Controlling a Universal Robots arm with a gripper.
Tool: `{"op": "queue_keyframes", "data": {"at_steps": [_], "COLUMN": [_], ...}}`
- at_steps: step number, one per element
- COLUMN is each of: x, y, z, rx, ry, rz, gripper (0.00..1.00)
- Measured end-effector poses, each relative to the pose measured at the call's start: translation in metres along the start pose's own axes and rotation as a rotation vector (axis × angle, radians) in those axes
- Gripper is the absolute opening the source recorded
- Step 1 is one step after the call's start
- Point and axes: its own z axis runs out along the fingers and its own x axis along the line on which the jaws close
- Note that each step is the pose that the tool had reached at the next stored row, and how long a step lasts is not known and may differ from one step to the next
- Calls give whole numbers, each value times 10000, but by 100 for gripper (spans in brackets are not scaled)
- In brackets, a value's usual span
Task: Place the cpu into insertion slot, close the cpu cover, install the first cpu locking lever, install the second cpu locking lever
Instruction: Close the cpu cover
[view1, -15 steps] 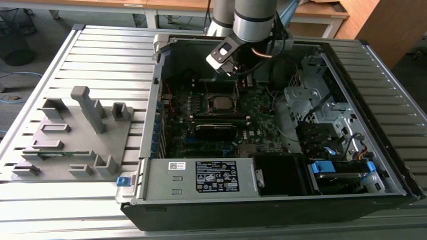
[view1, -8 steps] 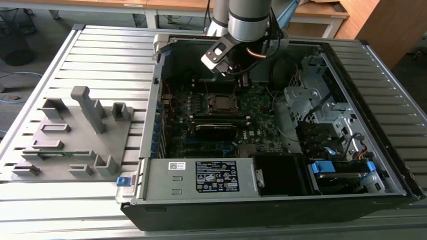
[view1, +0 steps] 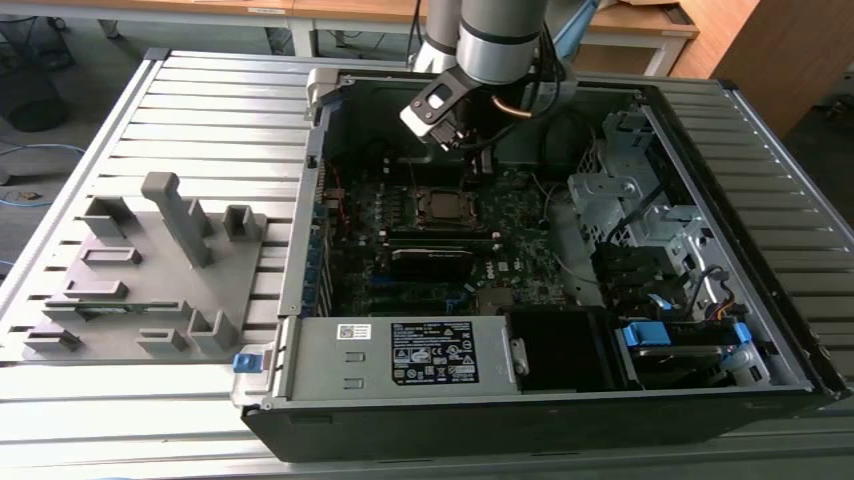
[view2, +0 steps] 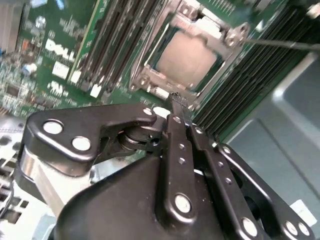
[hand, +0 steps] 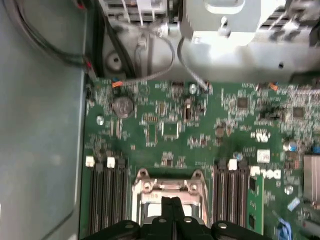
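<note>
The cpu (view2: 187, 57) lies flat in the slot (view1: 418, 205), grey-brown face up and square to it, so placing looks done. The cover (view2: 150, 57) frames it, with the chip face showing through the cut-out. The cover seems to be down on the chip, but whether it is pressed fully home cannot be told. A thin lever (view2: 285, 45) sticks out from one corner of the slot. By the look of it, it is not latched.

The gripper (view2: 180, 102) hangs right at the slot's edge, its tip just beside the rim. The jaws are together with nothing seen between them. They are probably held that way so the narrow tip can push or hook small parts rather than grasp.

Memory slots (view2: 125, 45) flank the slot closely on both sides of the green board (hand: 170, 130), so there is little room for the tip.

In the exterior view the arm (view1: 501, 40) reaches down into the case (view1: 316, 150) from behind the slot. Cables (view1: 567, 125) loop beside the wrist, to the exterior view's right of the slot, and could snag. The drive cage (view1: 627, 190), further right of the slot, is well apart from it. So is the power supply (view1: 400, 355) in front of it. A grey fixture (view1: 147, 290) sits on the desk (view1: 200, 100) outside the case, to the exterior view's left of the slot, out of the way.
</note>
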Motion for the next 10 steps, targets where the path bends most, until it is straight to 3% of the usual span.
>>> {"op": "queue_keyframes", "data": {"at_steps": [1, 10], "x": [0, 0], "y": [0, -25], "z": [1, 3], "rx": [104, 110], "ry": [1, 3], "rz": [1, 2], "gripper": [11, 11]}}
